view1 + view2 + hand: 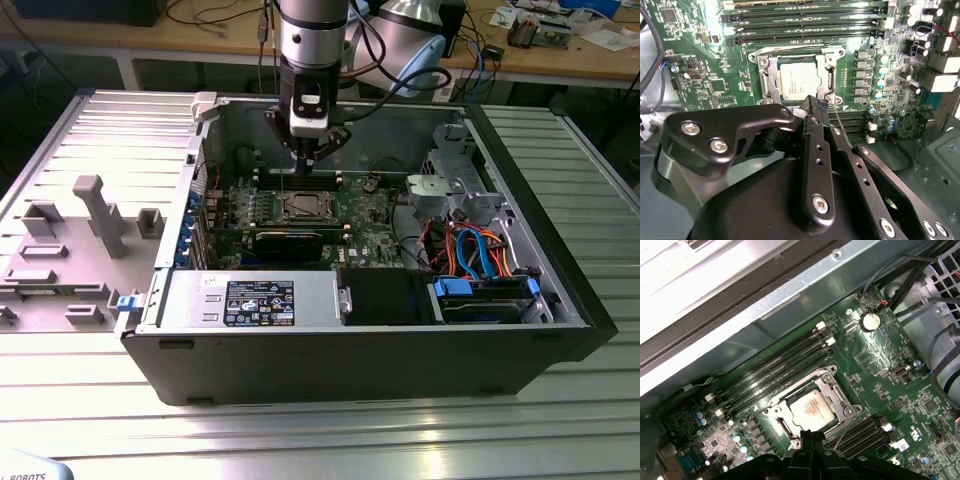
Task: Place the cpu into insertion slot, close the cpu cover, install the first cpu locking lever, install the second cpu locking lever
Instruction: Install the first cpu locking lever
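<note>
Inside the open computer case (400,370), the cpu (799,80) is seated flat in the insertion slot (771,84), its pale metal top turned upward and its edges squared with the socket rim (being square, it has no long axis to speak of). The cpu cover (827,75) is laid down over it, and the chip is seen through the cover's window. In the exterior view the socket is found about midway across the motherboard (375,215), toward the far side of the case and the exterior view's left. The gripper (814,102) is poised just above the socket's edge, its fingers drawn together with hardly a gap. A thin wire lever (836,119) is seen rising at a slant just beside the fingertips; whether it is pinched cannot be told. Long black slots (805,31) are set parallel to one side of the socket.
</note>
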Robot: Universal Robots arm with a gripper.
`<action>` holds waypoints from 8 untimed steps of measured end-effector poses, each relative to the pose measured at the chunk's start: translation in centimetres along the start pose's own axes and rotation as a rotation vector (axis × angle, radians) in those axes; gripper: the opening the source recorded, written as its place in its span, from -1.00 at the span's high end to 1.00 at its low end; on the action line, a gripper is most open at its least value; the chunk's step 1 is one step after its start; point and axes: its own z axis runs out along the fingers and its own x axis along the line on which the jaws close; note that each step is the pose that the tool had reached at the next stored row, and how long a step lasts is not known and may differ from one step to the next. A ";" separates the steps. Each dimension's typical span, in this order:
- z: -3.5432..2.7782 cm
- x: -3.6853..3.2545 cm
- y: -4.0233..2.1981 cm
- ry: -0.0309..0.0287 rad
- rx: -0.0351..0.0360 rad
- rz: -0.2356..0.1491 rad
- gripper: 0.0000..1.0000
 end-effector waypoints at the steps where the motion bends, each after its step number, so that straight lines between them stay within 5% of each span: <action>1: 0.00 0.00 0.00 -0.0004 0.0000 -0.022 0.79; 5: 0.01 0.00 0.00 -0.0016 0.0001 -0.106 0.79; 8: 0.01 0.01 -0.01 -0.0017 0.0001 -0.113 0.79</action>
